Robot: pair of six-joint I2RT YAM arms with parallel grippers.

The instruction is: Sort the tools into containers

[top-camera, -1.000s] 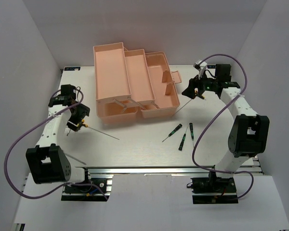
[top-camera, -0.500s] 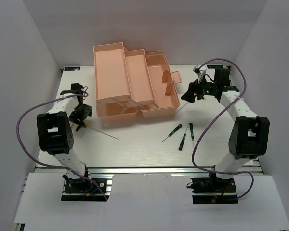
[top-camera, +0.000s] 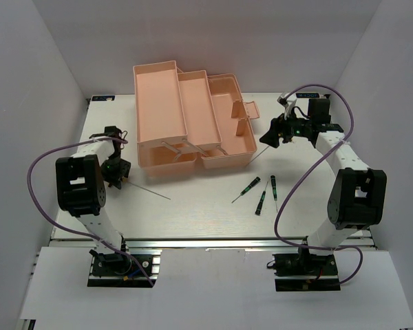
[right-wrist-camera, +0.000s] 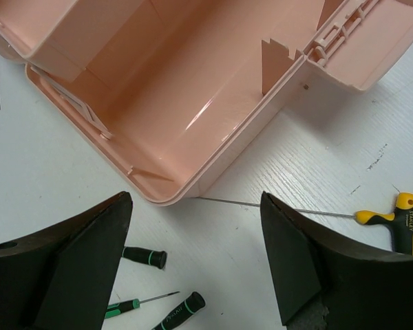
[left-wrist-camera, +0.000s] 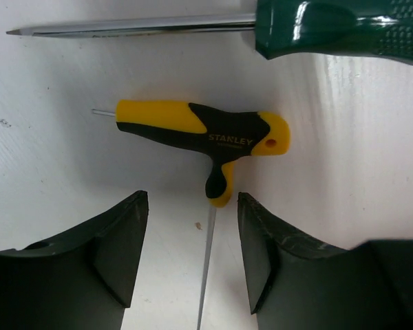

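From above: salmon-pink toolbox [top-camera: 193, 117] spread open at the back of the tabletop [top-camera: 193, 220], trays stepped out to the left. Left pincer [top-camera: 115, 172] low over the tabletop just left of the box, with a thin rod [top-camera: 150, 192] running from under it toward the front right. Right pincer [top-camera: 267, 137] just right of the box, and a second rod [top-camera: 258, 155] slanting from beneath it toward the box's front corner. Three small screwdrivers [top-camera: 261, 201] loose in front, apart from the box, lying roughly front to back.

Left wrist, showing what the overhead hides: a yellow-and-black T-handle [left-wrist-camera: 203, 130] flat on the tabletop, crossbar side to side, thin shaft leaving its stem straight down the picture. Pincer released — fingers [left-wrist-camera: 117, 254] apart on either side of that shaft, touching nothing. Beyond the handle, a larger screwdriver [left-wrist-camera: 330, 27] with a green grip, parallel to the crossbar, tip to the picture's left.

Right wrist: pincer released too, gripping nothing. Only here, the second rod's own yellow handle [right-wrist-camera: 399, 223] at the right edge — shaft reaching left to the box's corner; touching it or passing under, cannot tell.
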